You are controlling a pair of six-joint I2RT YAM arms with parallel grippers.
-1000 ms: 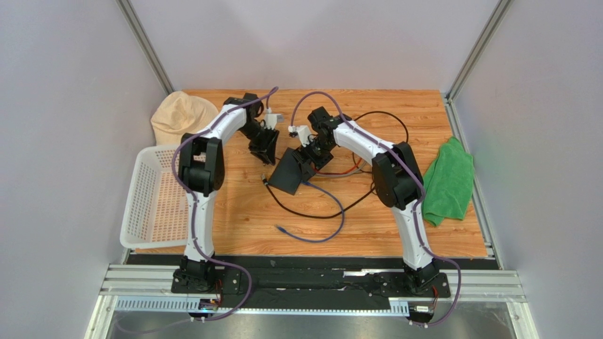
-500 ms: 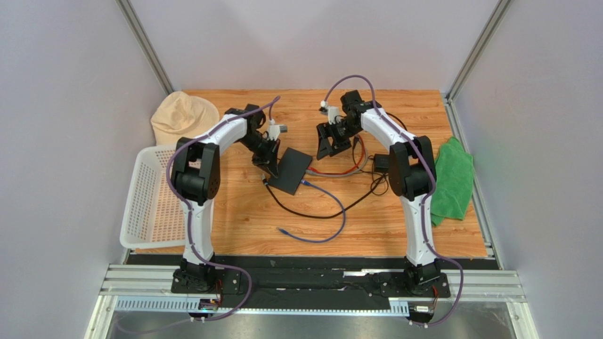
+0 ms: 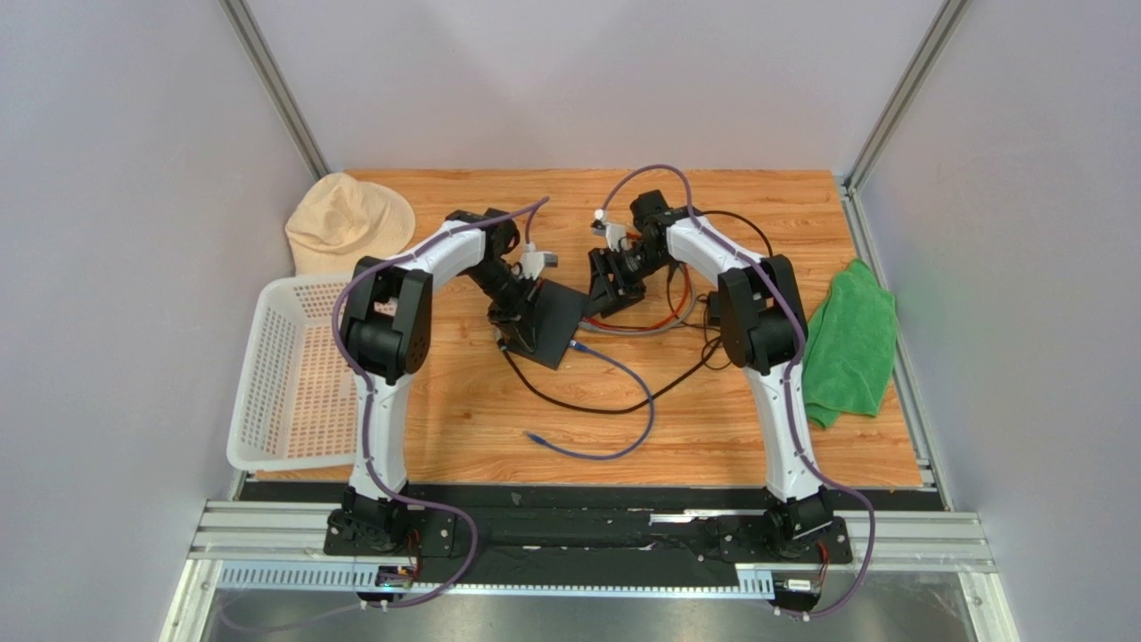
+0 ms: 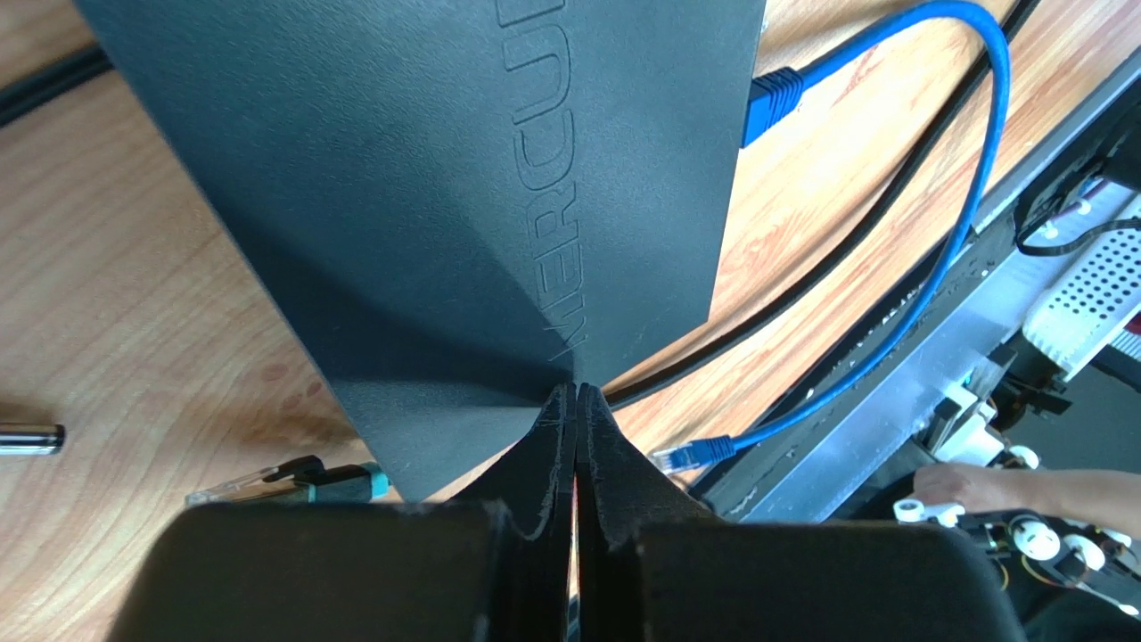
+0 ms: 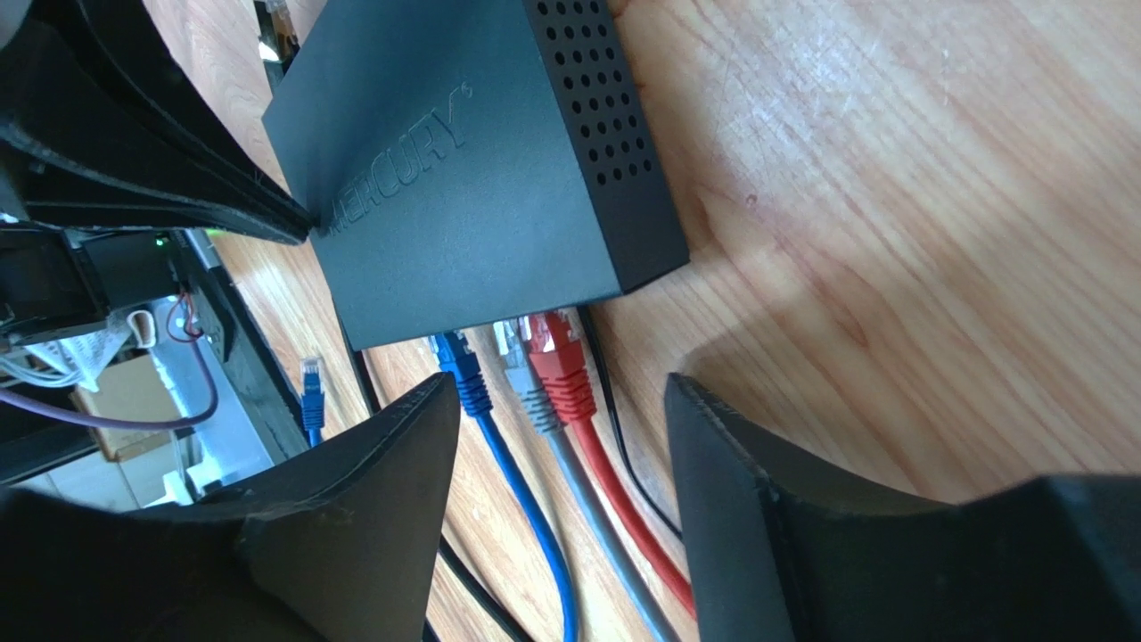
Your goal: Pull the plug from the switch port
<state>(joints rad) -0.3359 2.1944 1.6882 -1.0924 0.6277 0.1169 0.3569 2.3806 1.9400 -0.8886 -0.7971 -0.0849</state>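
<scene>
The switch (image 3: 549, 321) is a flat black box lying on the wooden table. Its port edge (image 5: 536, 314) holds a blue plug (image 5: 460, 364), a grey plug (image 5: 516, 359) and a red plug (image 5: 560, 359) side by side. The blue plug (image 4: 774, 100) carries a thin blue cable (image 3: 630, 401) that loops toward the front. My left gripper (image 4: 579, 391) is shut with nothing in it, its tips resting on the switch's top (image 4: 469, 201). My right gripper (image 5: 563, 388) is open just behind the port edge. The red and grey plugs lie between its fingers, the blue plug beside the left finger (image 5: 402, 442).
A white basket (image 3: 288, 381) and a beige hat (image 3: 346, 221) sit at the left, a green cloth (image 3: 851, 341) at the right. Black, red and grey cables (image 3: 670, 314) tangle right of the switch. The blue cable's loose end (image 4: 690, 455) lies near the front. A metal-tipped jack (image 4: 27, 438) lies left of the switch.
The switch has stayed flat on the table. My left gripper shut and settled onto it. My right gripper drew back, then came toward the port edge again, jaws narrowing.
</scene>
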